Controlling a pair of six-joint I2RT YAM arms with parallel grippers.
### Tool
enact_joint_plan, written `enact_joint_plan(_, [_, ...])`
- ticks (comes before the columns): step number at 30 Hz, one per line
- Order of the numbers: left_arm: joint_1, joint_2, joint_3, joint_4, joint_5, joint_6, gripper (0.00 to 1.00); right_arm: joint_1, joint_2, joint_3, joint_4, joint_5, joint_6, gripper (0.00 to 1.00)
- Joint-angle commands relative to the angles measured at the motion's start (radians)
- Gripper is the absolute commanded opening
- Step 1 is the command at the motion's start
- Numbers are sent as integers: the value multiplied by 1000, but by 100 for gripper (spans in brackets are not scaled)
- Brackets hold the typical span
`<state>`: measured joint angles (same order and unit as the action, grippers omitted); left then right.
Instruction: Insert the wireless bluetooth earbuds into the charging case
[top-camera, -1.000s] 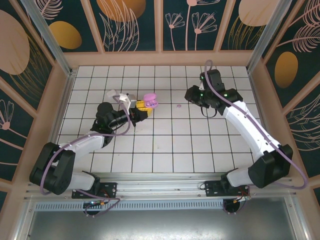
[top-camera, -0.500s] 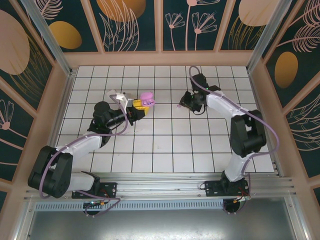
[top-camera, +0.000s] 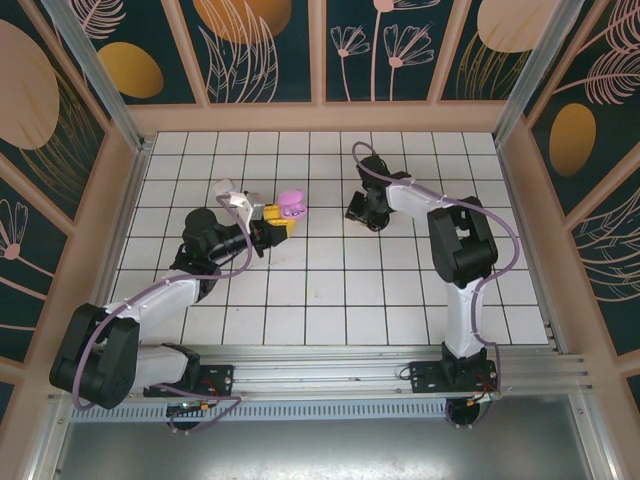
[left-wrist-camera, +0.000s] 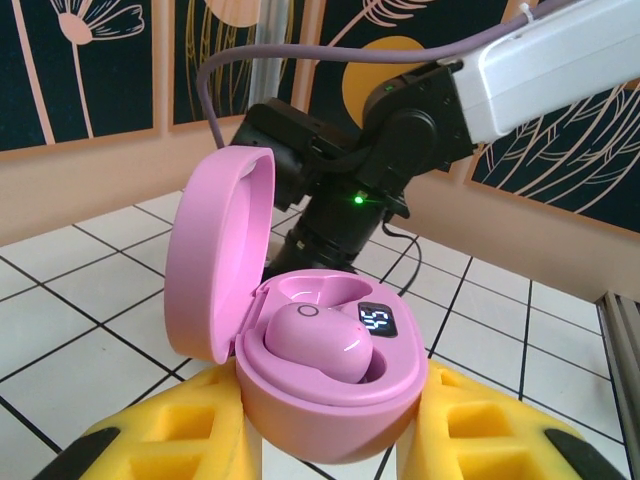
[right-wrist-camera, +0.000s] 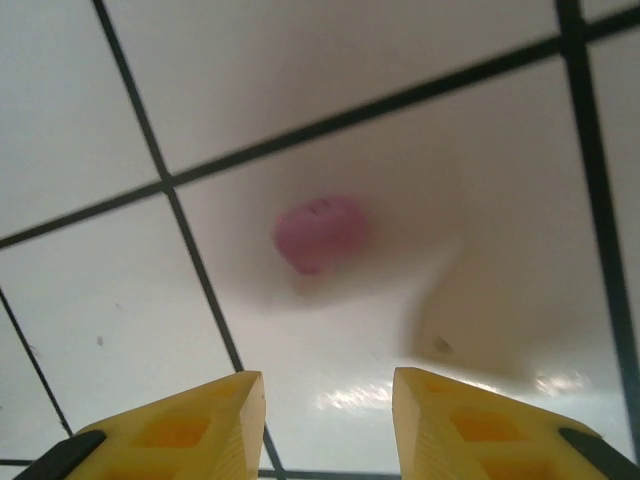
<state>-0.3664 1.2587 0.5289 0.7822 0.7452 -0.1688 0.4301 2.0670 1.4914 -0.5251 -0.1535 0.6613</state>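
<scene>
Earbud, pale purple, lies loose on a white tile just beyond the right gripper, fingers parted. Second earbud sits inside the open pink charging case, clamped by the left gripper.

Left arm, right arm: white link shells, black joint housings, black bases. Lilac cable ran along each. Green lamp glowed on right wrist. Each hand bore yellow fingers, black on their outer sides, with moulded recesses.
</scene>
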Motion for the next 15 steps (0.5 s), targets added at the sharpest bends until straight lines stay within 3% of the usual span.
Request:
enact_joint_plan(1, [6, -25, -9, -3, -5, 26, 16, 7, 40, 67, -35, 36, -9, 39])
enact_joint_plan(15, [6, -25, -12, -6, -3, 29, 16, 7, 167, 234, -138, 109, -35, 40])
